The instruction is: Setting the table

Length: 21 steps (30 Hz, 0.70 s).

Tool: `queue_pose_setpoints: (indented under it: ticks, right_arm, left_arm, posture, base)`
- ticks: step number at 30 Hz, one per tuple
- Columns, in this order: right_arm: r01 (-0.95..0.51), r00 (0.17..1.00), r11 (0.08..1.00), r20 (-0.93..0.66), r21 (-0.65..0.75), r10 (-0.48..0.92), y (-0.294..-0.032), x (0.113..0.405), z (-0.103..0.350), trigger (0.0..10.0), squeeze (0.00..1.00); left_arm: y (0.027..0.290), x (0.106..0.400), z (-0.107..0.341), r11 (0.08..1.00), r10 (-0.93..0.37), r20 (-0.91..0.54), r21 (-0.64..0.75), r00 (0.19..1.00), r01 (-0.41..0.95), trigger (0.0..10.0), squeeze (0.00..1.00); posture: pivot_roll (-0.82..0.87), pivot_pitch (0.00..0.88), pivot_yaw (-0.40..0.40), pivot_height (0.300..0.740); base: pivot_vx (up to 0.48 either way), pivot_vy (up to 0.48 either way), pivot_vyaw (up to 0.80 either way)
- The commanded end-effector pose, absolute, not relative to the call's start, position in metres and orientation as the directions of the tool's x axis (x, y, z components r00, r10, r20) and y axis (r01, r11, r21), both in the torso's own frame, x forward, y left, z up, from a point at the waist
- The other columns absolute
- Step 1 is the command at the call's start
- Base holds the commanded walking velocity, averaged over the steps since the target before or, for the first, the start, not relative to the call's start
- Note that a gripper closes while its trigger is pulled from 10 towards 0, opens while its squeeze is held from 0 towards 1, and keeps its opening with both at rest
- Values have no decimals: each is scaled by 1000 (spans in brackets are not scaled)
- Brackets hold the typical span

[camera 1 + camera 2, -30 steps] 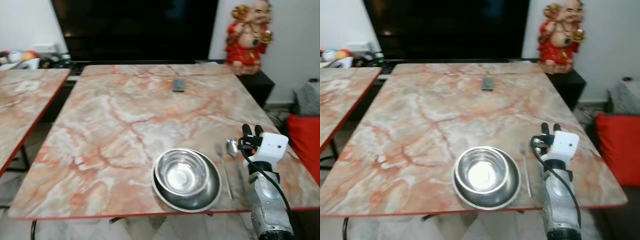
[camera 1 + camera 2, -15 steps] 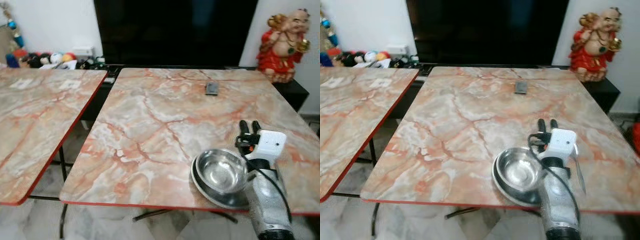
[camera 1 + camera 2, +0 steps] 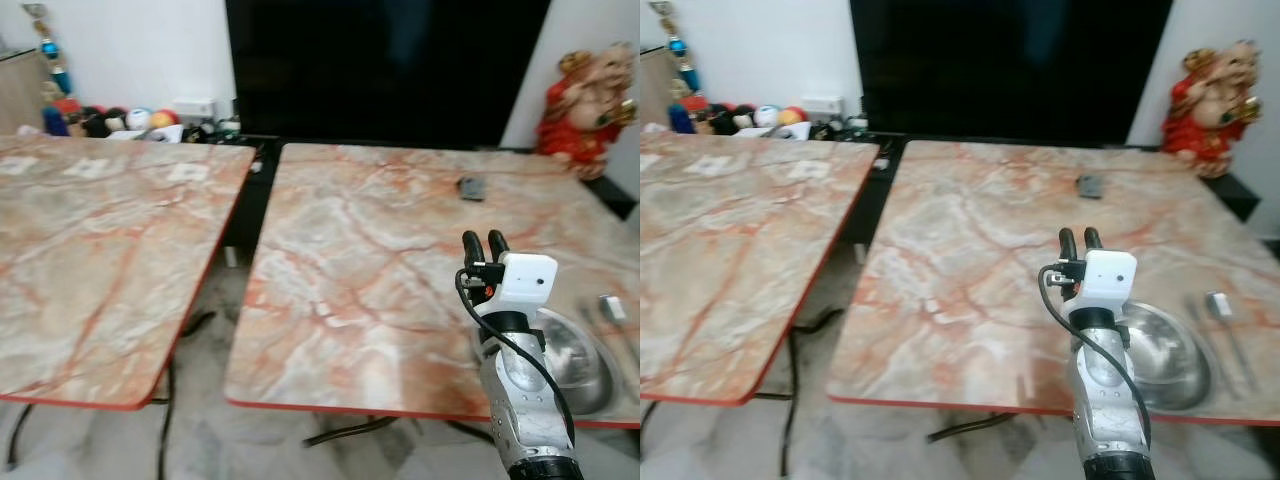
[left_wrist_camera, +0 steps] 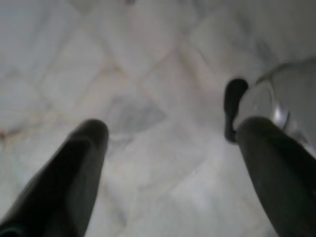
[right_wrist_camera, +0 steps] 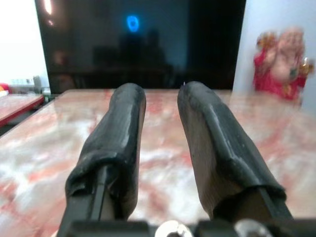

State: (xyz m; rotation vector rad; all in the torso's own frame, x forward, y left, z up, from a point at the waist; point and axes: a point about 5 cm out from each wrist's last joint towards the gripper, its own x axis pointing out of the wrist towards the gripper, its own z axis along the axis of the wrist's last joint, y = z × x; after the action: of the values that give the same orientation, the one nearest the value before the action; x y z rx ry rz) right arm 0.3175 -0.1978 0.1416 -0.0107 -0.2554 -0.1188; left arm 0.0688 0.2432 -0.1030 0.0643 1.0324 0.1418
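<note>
A steel bowl (image 3: 1167,348) sits on a steel plate at the near right edge of the marble table (image 3: 980,240). A spoon (image 3: 1218,306) and a fork lie just right of it. My right gripper (image 3: 1079,238) is raised in front of me, left of the bowl and above the table, its fingers (image 5: 118,133) partly open with a clear gap and nothing between them. In the left wrist view my left gripper (image 4: 173,129) hangs open over the pale tiled floor.
A second marble table (image 3: 90,250) stands to the left, with a floor gap and cables between the two. A small dark object (image 3: 471,187) lies far on the main table. A red figurine (image 3: 588,105) stands at the back right, beside a dark screen (image 3: 380,60).
The camera has swung left, so the bowl and cutlery have slid to the right edge and the left table has come in. The right arm stays raised.
</note>
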Motion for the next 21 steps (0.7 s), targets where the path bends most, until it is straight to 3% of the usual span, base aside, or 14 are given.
queue_pose_setpoints:
  ticks: [1, 21]
  right_arm:
    - [106, 961, 994, 254, 12, -105, -191, 318, 142, 10000, 0]
    - [69, 973, 997, 217, 26, -73, -180, 312, 132, 10000, 0]
  left_arm:
    - [251, 57, -103, 985, 169, -866, 139, 470, -97, 10000, 0]
    - [253, 56, -103, 986, 165, -867, 144, 471, -82, 10000, 0]
  posture:
    - [-26, 0, 4, 740]
    - [-18, 22, 8, 740]
  base:
    - [0, 480, 800]
    - [0, 433, 0]
